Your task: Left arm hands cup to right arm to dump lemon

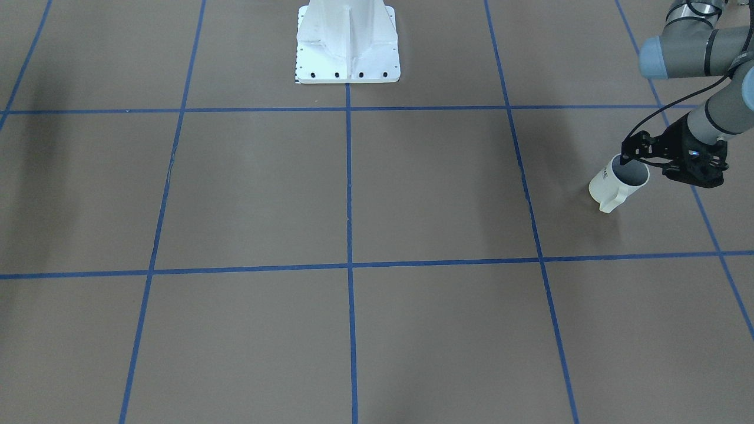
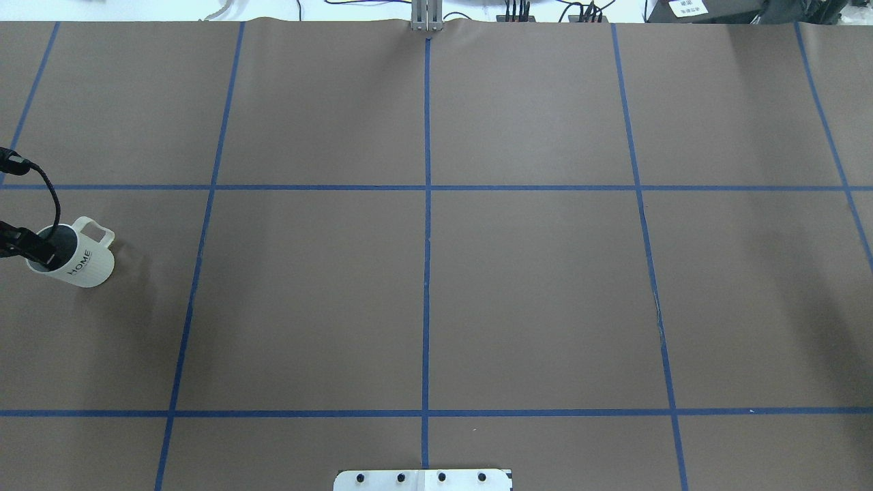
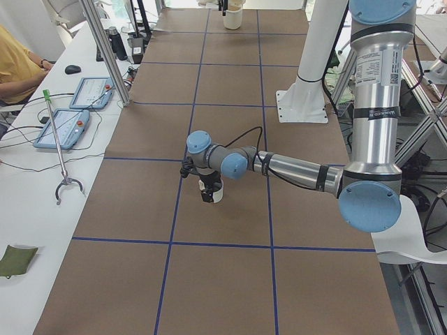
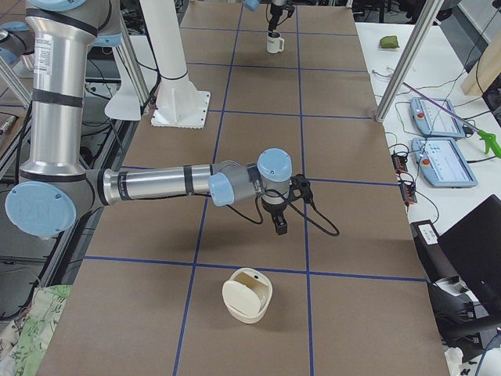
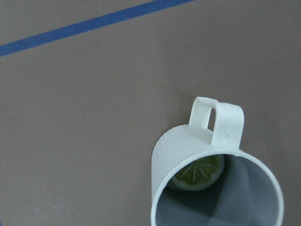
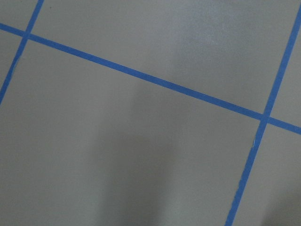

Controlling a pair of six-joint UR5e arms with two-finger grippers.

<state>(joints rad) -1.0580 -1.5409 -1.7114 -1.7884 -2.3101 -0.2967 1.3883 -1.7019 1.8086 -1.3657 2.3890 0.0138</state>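
The cream-white cup (image 1: pixel 612 187) stands upright at the table's left end, handle turned away from the arm. It also shows in the overhead view (image 2: pixel 85 262) and the left side view (image 3: pixel 215 194). The lemon (image 5: pixel 197 173), cut face up, lies inside it. My left gripper (image 1: pixel 624 158) reaches in low from the side, its jaws open over the rim, one inside and one outside. My right gripper (image 4: pixel 280 227) points down above bare table far from the cup. I cannot tell if it is open or shut.
A cream container (image 4: pixel 247 295) stands upright near the right gripper. The white pedestal base (image 1: pixel 347 47) stands at the robot's side of the table. Blue tape lines grid the brown surface. Teach pendants (image 3: pixel 70 125) lie on a side desk.
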